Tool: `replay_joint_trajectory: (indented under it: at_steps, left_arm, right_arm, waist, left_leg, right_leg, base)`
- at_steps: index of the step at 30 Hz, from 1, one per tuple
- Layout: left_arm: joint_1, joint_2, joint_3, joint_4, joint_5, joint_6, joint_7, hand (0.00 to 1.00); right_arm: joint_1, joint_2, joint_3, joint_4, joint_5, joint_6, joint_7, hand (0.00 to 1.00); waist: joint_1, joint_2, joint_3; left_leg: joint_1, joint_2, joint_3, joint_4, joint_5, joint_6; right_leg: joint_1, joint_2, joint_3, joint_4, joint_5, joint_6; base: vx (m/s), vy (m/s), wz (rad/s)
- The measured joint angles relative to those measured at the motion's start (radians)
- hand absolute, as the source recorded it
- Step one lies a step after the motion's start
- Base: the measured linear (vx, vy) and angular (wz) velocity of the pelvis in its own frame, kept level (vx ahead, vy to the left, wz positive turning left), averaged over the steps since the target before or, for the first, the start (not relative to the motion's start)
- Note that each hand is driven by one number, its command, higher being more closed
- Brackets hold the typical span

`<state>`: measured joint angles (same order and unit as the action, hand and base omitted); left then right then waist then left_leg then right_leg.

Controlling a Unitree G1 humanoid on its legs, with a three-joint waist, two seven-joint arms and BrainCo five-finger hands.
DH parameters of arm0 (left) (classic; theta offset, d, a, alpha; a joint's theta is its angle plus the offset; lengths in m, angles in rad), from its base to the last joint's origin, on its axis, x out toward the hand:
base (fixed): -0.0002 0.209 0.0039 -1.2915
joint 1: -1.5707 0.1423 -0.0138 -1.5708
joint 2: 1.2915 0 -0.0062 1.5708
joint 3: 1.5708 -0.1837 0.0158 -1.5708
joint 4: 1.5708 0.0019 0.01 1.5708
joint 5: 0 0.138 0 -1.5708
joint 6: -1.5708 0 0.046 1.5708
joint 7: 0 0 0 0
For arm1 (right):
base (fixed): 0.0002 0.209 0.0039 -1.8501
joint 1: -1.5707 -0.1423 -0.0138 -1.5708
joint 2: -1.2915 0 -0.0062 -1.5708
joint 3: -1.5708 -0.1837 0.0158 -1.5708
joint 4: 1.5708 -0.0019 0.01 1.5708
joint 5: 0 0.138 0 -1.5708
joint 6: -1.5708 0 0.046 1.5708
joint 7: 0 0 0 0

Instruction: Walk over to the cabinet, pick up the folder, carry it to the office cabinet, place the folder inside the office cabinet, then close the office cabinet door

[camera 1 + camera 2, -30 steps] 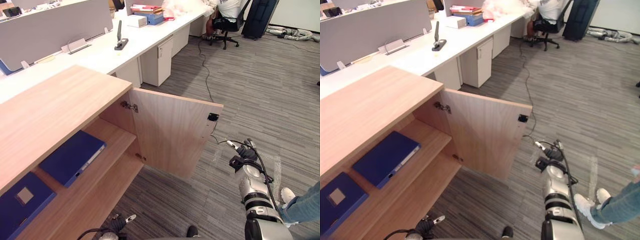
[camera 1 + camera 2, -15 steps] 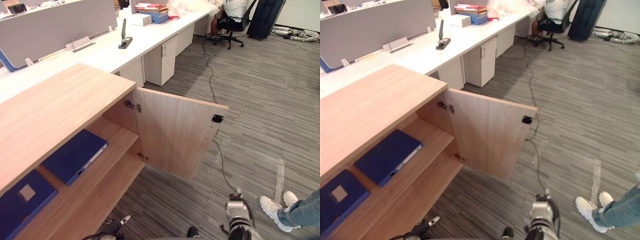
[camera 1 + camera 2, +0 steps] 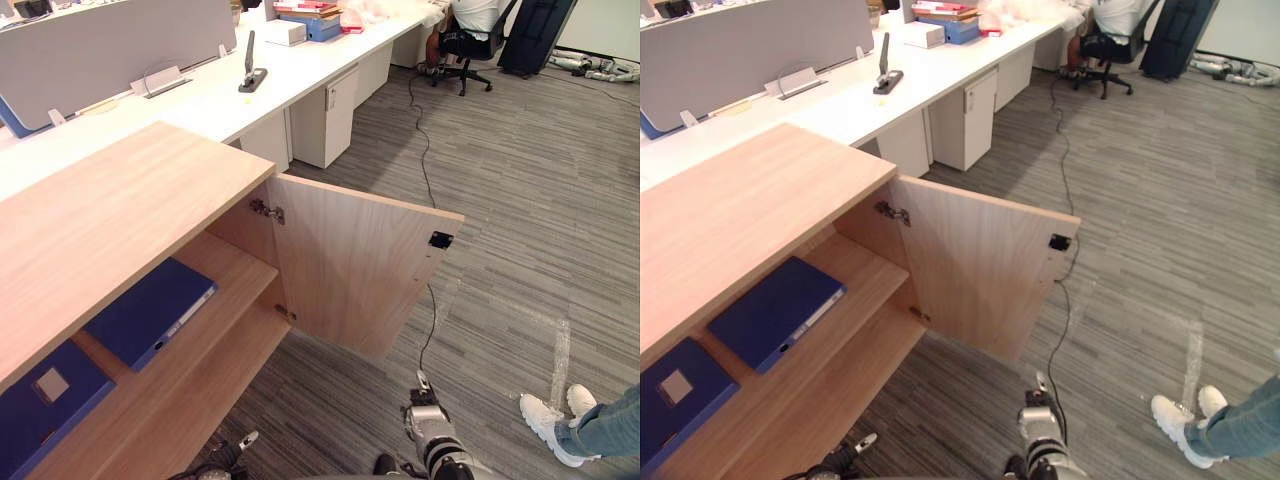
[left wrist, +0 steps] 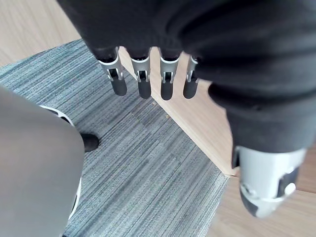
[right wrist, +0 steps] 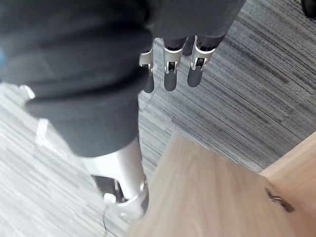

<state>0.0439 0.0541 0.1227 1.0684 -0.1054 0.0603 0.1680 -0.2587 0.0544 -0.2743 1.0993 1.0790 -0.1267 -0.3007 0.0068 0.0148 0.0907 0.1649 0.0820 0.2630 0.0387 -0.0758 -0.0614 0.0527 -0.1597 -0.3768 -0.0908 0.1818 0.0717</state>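
The wooden office cabinet stands at my left with its door swung wide open over the carpet. A blue folder lies flat on its upper shelf. A second blue folder lies further left. My right hand hangs low in front of the door, well short of it. In the right wrist view its fingers are straight and hold nothing. My left hand shows low down by the cabinet's bottom shelf. Its fingers are straight and empty above the carpet.
Long white desks with a grey divider run behind the cabinet, with a white drawer unit beneath. A person's leg and white shoes stand at the lower right. Another person sits on a chair at the far end.
My right arm has dropped from its raised place at the right and come in low and leftward, in front of the open door. The folders and the door have not moved.
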Motion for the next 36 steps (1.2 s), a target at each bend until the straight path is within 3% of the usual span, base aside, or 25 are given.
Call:
replay_joint_trajectory:
  at_steps: [3, 6, 13, 17, 23, 29, 33, 36]
  left_arm:
    - [0.0, 0.002, 0.001, -0.004, 0.005, -0.009, -0.01, 0.0]
    - [0.002, 0.005, 0.002, -0.018, 0.024, -0.009, -0.027, 0.0]
    - [0.001, 0.012, 0.012, -0.023, 0.053, -0.013, -0.057, 0.0]
    - [0.002, 0.014, 0.021, -0.031, 0.078, -0.014, -0.081, 0.0]
    - [0.019, 0.028, 0.021, -0.042, 0.102, -0.028, -0.087, 0.0]
    - [0.021, 0.028, 0.022, -0.042, 0.106, -0.03, -0.081, 0.0]
    - [0.024, 0.029, 0.044, -0.043, 0.106, -0.03, -0.071, 0.0]
    - [0.03, 0.032, 0.063, -0.043, 0.109, -0.033, -0.059, 0.0]
  right_arm:
    - [-0.001, -0.021, 0.168, -0.075, -0.008, 0.052, 0.103, 0.0]
    - [0.001, -0.049, 0.238, -0.172, -0.036, 0.075, 0.179, 0.0]
    - [0.063, -0.117, 0.275, -0.378, -0.029, 0.087, 0.312, 0.0]
    - [0.119, -0.16, 0.22, -0.491, -0.049, 0.084, 0.363, 0.0]
    - [0.137, -0.174, 0.057, -0.566, -0.262, 0.039, 0.306, 0.0]
    - [0.139, -0.175, 0.022, -0.589, -0.39, 0.028, 0.202, 0.0]
    - [0.119, -0.177, 0.011, -0.643, -0.614, 0.028, 0.119, 0.0]
    - [0.065, -0.194, -0.004, -0.643, -0.732, 0.033, 0.099, 0.0]
  waist:
    - [0.003, -0.005, 0.003]
    - [0.005, -0.01, 0.006]
    - [0.005, -0.021, 0.013]
    - [0.0, -0.024, 0.015]
    - [-0.018, -0.025, 0.014]
    - [-0.018, -0.023, 0.013]
    - [-0.017, -0.023, 0.013]
    - [-0.016, -0.023, 0.013]
  left_leg:
    - [-0.001, 0.001, 0.0, 0.002, 0.0, 0.0]
    - [-0.001, 0.003, 0.0, 0.003, 0.0, 0.0]
    - [-0.001, 0.01, -0.001, 0.0, -0.003, -0.004]
    - [-0.002, 0.011, -0.002, 0.0, -0.003, -0.003]
    - [-0.001, 0.011, -0.001, 0.002, -0.003, -0.003]
    - [-0.001, 0.011, -0.002, 0.003, -0.003, -0.003]
    - [-0.002, 0.011, -0.005, 0.003, -0.002, -0.003]
    - [-0.005, 0.01, -0.01, 0.005, -0.002, -0.002]
  right_leg:
    - [0.0, 0.0, 0.001, 0.0, -0.001, -0.001]
    - [0.0, 0.002, 0.001, 0.0, -0.002, -0.001]
    - [-0.001, 0.01, 0.003, 0.001, -0.005, 0.001]
    - [-0.001, 0.012, 0.005, 0.002, -0.005, 0.001]
    - [-0.001, 0.012, 0.007, -0.001, -0.005, 0.001]
    - [-0.001, 0.012, 0.008, -0.001, -0.005, 0.001]
    - [-0.001, 0.011, 0.005, 0.0, -0.005, 0.001]
    - [0.0, 0.009, 0.001, 0.0, -0.005, 0.001]
  base:
    - [-0.03, 0.006, 0.0]
    - [0.0, 0.0, 0.0]
    - [0.0, 0.0, 0.0]
    - [0.0, 0.0, 0.0]
    - [0.0, 0.0, 0.0]
    - [0.0, 0.0, 0.0]
    - [0.0, 0.0, 0.0]
    - [0.0, 0.0, 0.05]
